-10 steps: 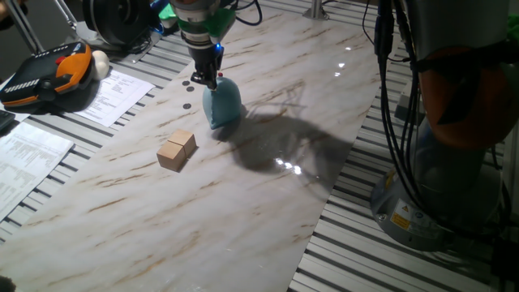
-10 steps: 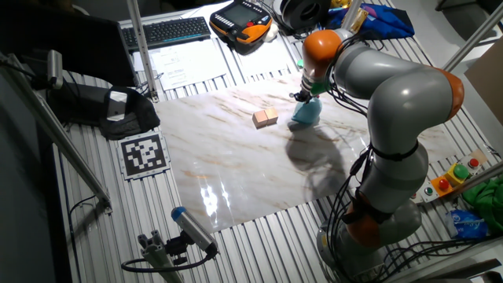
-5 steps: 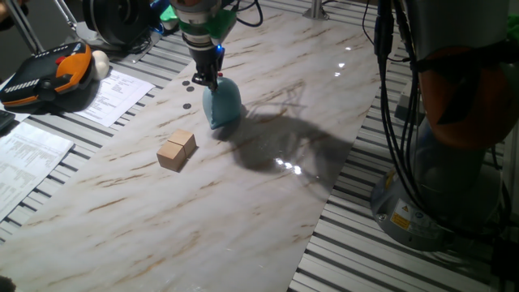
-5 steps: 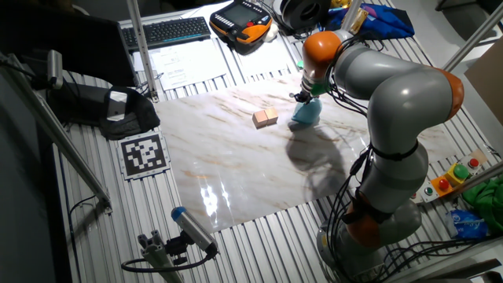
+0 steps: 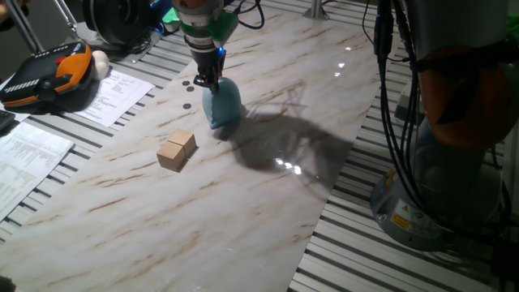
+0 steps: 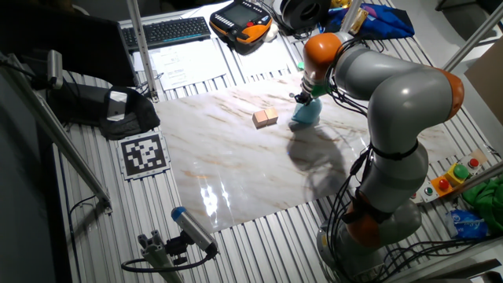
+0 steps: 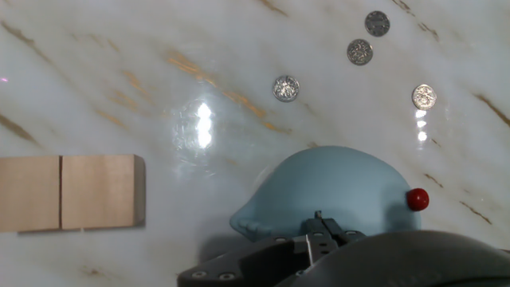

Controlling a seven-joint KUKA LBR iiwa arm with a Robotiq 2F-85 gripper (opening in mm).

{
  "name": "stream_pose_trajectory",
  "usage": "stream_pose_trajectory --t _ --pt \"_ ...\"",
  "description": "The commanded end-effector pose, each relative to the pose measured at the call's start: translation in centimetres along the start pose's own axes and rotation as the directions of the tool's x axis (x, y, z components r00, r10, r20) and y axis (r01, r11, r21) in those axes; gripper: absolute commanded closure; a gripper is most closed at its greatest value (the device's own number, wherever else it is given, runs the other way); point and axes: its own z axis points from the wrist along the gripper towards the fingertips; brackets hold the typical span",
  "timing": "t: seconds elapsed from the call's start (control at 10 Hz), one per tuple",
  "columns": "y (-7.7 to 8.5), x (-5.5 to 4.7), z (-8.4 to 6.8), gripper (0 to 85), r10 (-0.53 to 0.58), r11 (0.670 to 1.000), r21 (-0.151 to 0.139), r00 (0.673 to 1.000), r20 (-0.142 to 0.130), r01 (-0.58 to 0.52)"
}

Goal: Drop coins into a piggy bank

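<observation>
The light blue piggy bank (image 5: 224,106) stands on the marble board; it also shows in the other fixed view (image 6: 306,115) and fills the lower middle of the hand view (image 7: 335,191), with a red dot on its right side. My gripper (image 5: 209,81) hangs just above the bank's top, its fingers (image 7: 328,236) pressed together with a thin edge like a coin's between them. Several small round coins (image 7: 286,88) lie flat on the marble beyond the bank, apart from it. Three of them show as dark dots (image 5: 186,82) left of the gripper.
Two tan wooden blocks (image 5: 176,149) lie side by side left of the bank, also in the hand view (image 7: 72,191). An orange-black teach pendant (image 5: 49,73) and papers (image 5: 113,93) lie off the board's left edge. A keyboard (image 6: 169,31) lies at the back.
My gripper has shifted slightly toward the bank's top. The bank, the coins and the blocks have not moved.
</observation>
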Motion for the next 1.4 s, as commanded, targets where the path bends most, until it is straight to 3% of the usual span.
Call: stream_pose_trajectory --t 0.0,0.2,0.4,0.7,0.8,0.9,1.0,1.3 --pt "0.01 0.00 0.01 85.0 0.000 1.000 0.000 1.000 0.000 0.000" --pt "0.07 0.03 0.00 85.0 0.017 1.000 -0.012 1.000 0.008 -0.017" --pt "0.13 0.04 -0.02 51.0 0.026 1.000 -0.009 1.000 0.015 -0.026" --pt "0.14 0.08 -0.06 51.0 0.027 1.000 -0.003 0.999 0.020 -0.026" --pt "0.14 0.08 -0.07 34.0 0.027 1.000 -0.003 0.999 0.020 -0.026" --pt "0.16 0.09 -0.12 34.0 0.026 1.000 0.000 0.999 0.020 -0.026" --pt "0.20 0.07 -0.27 51.0 0.024 1.000 0.001 1.000 0.020 -0.024" --pt "0.40 -0.05 -0.74 51.0 0.024 1.000 0.012 1.000 0.017 -0.025"
